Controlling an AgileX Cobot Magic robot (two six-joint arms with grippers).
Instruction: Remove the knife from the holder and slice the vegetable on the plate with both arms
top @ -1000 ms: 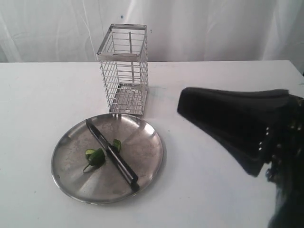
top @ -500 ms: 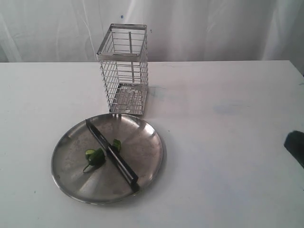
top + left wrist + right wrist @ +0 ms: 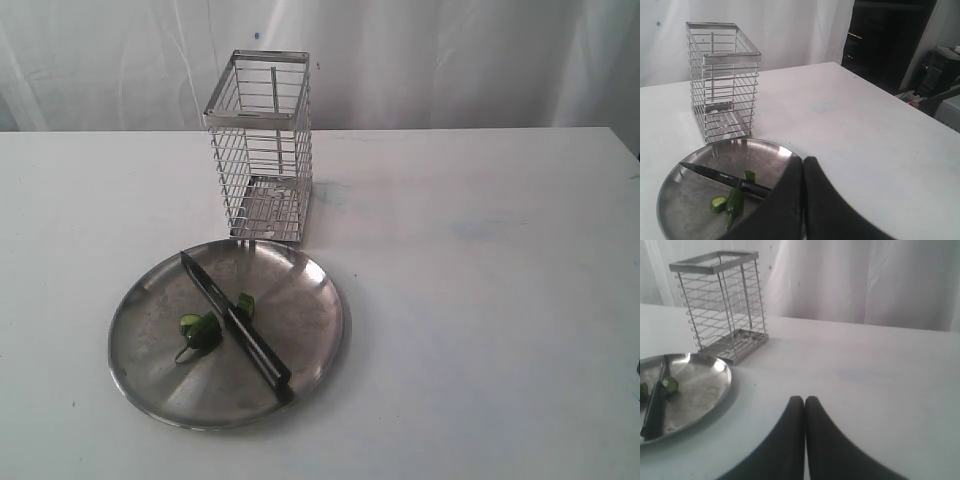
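Note:
The black knife [image 3: 234,327] lies slantwise across the steel plate [image 3: 310,330], free of any grip, its tip toward the chrome wire holder [image 3: 258,146]. Green cut pieces of the vegetable [image 3: 199,331] lie on both sides of the blade; a second piece [image 3: 245,304] sits on its far side. The holder stands upright behind the plate with nothing in it. Neither arm appears in the exterior view. In the left wrist view my left gripper [image 3: 803,161] is shut and empty near the plate's rim [image 3: 790,152]. My right gripper [image 3: 804,400] is shut and empty over bare table, well away from the plate [image 3: 715,382].
The white table [image 3: 480,300] stretches to the right of the plate. A white curtain [image 3: 450,60] hangs behind it. Dark equipment and cables [image 3: 935,70] stand beyond the table's far corner in the left wrist view.
The right arm, which filled the right side of the exterior view a second ago, has drawn back out of that view. Knife, vegetable pieces, plate and holder have not moved.

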